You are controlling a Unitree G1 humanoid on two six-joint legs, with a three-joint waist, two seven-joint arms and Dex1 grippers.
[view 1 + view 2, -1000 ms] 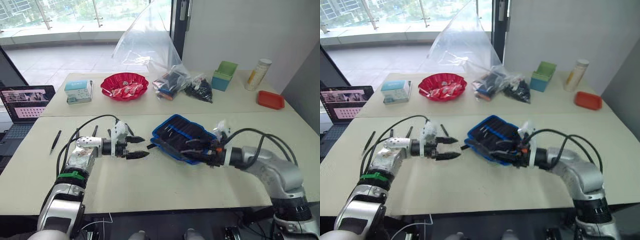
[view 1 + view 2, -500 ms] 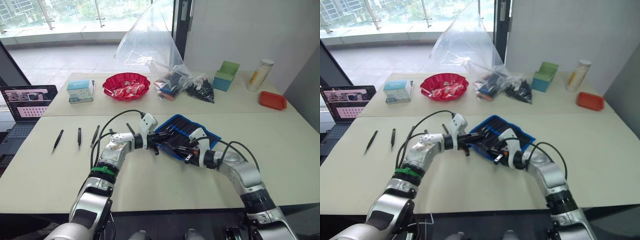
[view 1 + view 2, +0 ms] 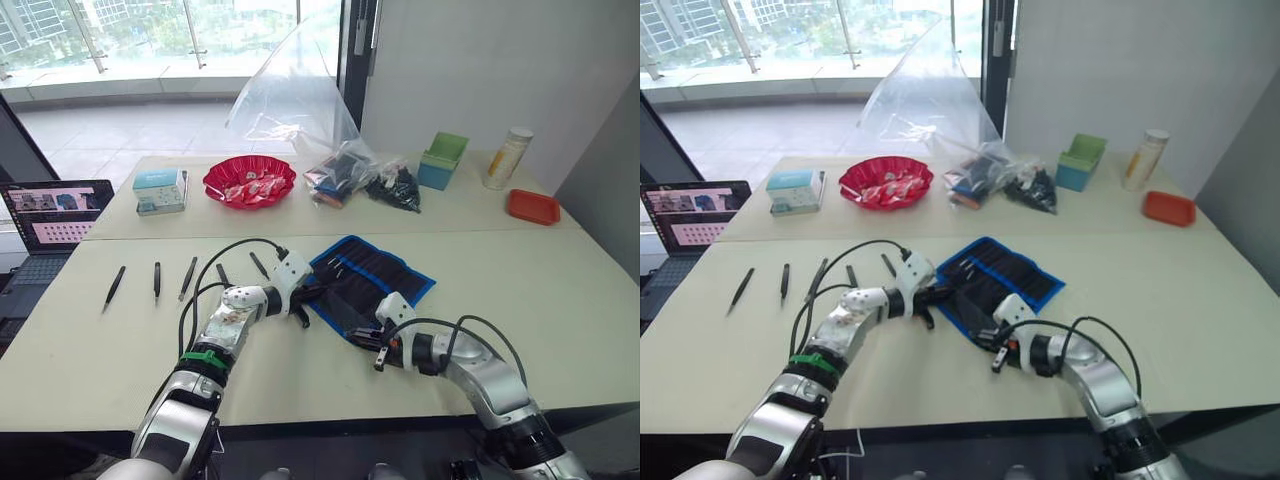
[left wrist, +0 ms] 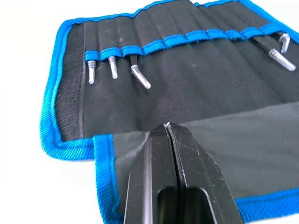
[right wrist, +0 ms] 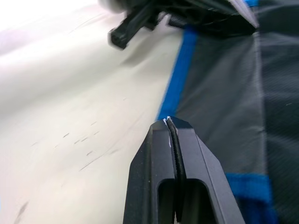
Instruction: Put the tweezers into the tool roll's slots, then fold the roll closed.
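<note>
The tool roll (image 3: 372, 287) lies spread open on the near table (image 3: 560, 290), a little right of the frame's centre in my head views, its blue-trimmed black face up. Its slots (image 4: 187, 39) run side by side across the inner face, and in my left wrist view silver tool ends poke out of several of them: three near the roll's bound end, two more at the far end.

Five tweezers (image 3: 157, 279) lie on the table at centre left, well apart from the roll, spaced in a loose row; the fifth, at the right end, lies a little farther back, just beside my left arm.

My left claw (image 3: 300, 312) sits at the roll's left corner, at the middle of the frame. Its two black fingers (image 4: 161, 172) are pressed together with nothing between them, their tips over the grey flap just inside the blue edge binding.

My right claw (image 3: 379, 358) is at the roll's near edge, lower centre right. Its fingers (image 5: 159, 168) are likewise pressed tight, gripping nothing I can see, with the tips at the line where the blue trim meets the bare tabletop.

On the far table sit a red bowl (image 3: 249, 181), a small white-and-teal box (image 3: 159, 189), clear plastic bags (image 3: 345, 165), a green bin (image 3: 443, 160), a pale canister (image 3: 508, 157) and a red tray (image 3: 532, 206). A laptop (image 3: 55, 205) is at the left edge.
</note>
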